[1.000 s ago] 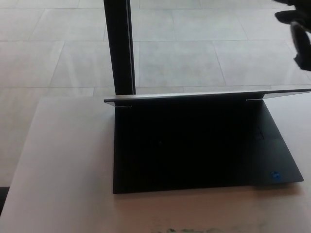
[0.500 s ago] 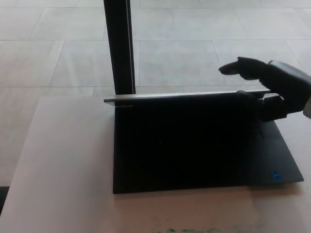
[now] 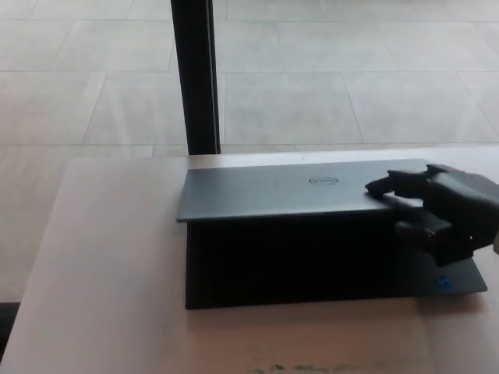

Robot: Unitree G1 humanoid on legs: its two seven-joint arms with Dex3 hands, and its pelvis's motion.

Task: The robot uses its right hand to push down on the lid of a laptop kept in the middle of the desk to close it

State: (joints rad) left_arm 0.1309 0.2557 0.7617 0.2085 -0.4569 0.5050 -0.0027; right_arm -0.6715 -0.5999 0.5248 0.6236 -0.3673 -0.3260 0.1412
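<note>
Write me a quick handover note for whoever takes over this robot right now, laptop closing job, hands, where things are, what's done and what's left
Right hand: on the right end of the laptop lid, fingers over its top, thumb side at the front edge; holding nothing.
Left hand: not in view.
Laptop: middle of the white desk, base flat, black post behind it.
Done: lid partly lowered, its logo side facing up.
Left: a gap remains above the keyboard deck; likely keep pressing down until the lid meets the base, then lift the hand away.
</note>
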